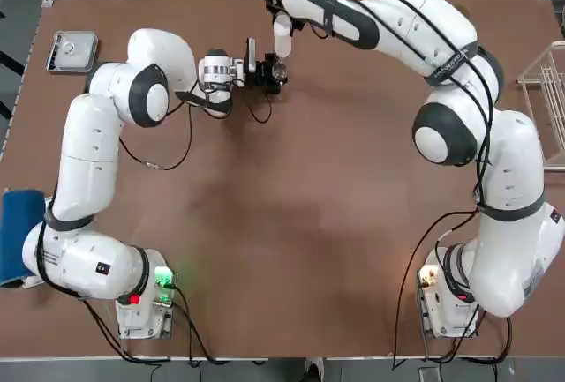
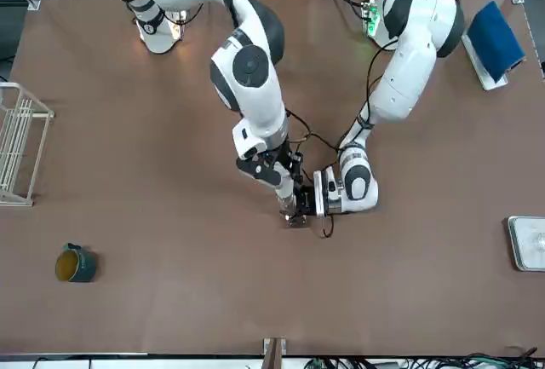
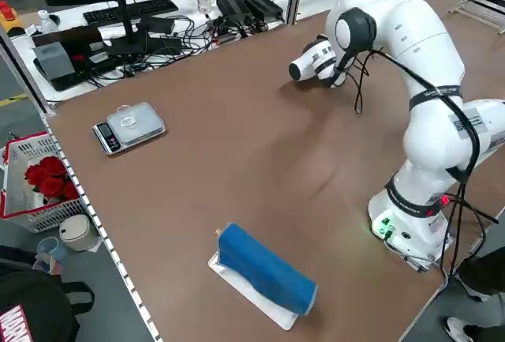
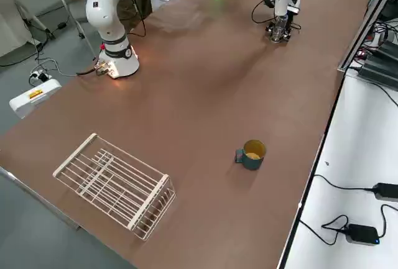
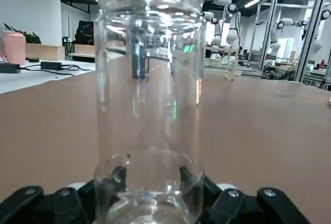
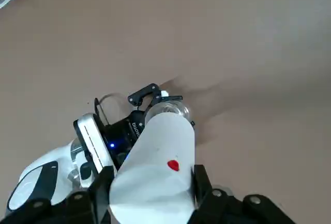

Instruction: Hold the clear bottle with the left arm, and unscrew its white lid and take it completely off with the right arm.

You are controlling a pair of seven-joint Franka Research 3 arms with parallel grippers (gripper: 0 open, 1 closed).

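The left gripper [image 1: 269, 71] had its black fingers [image 5: 207, 195] clamped on the base of the clear glass bottle [image 5: 149, 105], which stood upright on the brown desk [image 1: 291, 223] with its mouth open. Just above that bottle, the right gripper [image 6: 150, 193] had its fingers pinching the tall white cylindrical lid [image 6: 155, 175], a small red mark on its side. The lid was off the neck and hung over the bottle's mouth, tilted. The left arm [image 1: 97, 144] lay low along the desk, reaching the bottle from the side; the right arm [image 1: 441, 56] arched over and came down on it from above. Well apart from the bottle, near the desk's edge, sat a squat green mug with a yellowish inside [image 2: 75, 263]. A white wire rack [image 2: 17, 143] lay farther off on the same side, and a small silver scale [image 1: 72, 51] on the other.
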